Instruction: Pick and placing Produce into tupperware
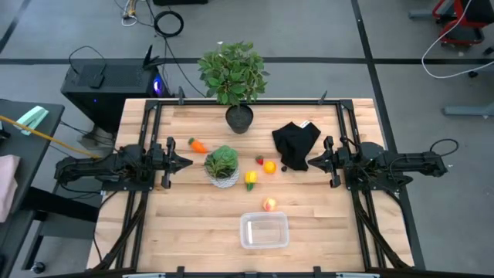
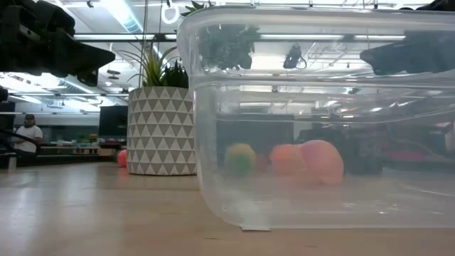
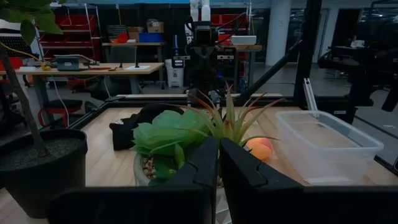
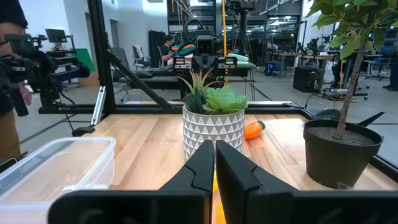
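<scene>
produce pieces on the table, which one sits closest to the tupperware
The peach-coloured piece: it lies just beyond the back rim of the clear tupperware. The yellow piece, orange ball and carrot all sit farther off.

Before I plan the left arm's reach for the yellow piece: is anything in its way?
Yes. The white-potted succulent stands between the shut left pincer and the yellow piece. The carrot, just beside that pincer, looks unobstructed.
</scene>
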Motion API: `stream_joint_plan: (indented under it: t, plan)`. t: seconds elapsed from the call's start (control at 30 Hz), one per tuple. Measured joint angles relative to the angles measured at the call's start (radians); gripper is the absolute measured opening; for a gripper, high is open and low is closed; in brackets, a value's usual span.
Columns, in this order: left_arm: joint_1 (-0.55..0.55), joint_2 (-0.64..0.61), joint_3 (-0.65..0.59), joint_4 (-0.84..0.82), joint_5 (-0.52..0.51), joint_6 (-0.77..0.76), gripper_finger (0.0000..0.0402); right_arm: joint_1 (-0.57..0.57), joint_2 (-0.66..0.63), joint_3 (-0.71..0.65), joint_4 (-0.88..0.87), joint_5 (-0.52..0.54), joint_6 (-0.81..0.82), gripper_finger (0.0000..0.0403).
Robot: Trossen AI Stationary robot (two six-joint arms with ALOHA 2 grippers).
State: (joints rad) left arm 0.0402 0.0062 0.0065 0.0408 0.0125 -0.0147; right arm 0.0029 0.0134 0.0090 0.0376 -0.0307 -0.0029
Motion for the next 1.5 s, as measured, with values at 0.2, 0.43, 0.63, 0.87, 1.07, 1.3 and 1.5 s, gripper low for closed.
stream_joint_plan:
  t: [0.2,0.43,0.63,0.87,1.07,1.3,1.5]
  plan:
    - [0.0,0.0,0.0,0.0,0.0,0.0,0.0034,0.0,0.0,0.0,0.0,0.0,0.0,0.0022]
    - [0.0,0.0,0.0,0.0,0.0,0.0,0.0032,0.0,0.0,0.0,0.0,0.0,0.0,0.0022]
    - [0.0,0.0,0.0,0.0,0.0,0.0,0.0025,0.0,0.0,0.0,0.0,0.0,0.0,0.0022]
    - [0.0,0.0,0.0,0.0,0.0,0.0,0.0032,0.0,0.0,0.0,0.0,0.0,0.0,0.0022]
    - [0.0,0.0,0.0,0.0,0.0,0.0,0.0036,0.0,0.0,0.0,0.0,0.0,0.0,0.0022]
    - [0.0,0.0,0.0,0.002,0.001,-0.012,0.0026,0.0,0.0,0.0,0.0,0.0,0.0,0.0022]
    - [0.0,0.0,0.0,0.004,0.003,-0.105,0.0029,0.0,0.0,0.0,0.002,0.0,0.0,0.0022]
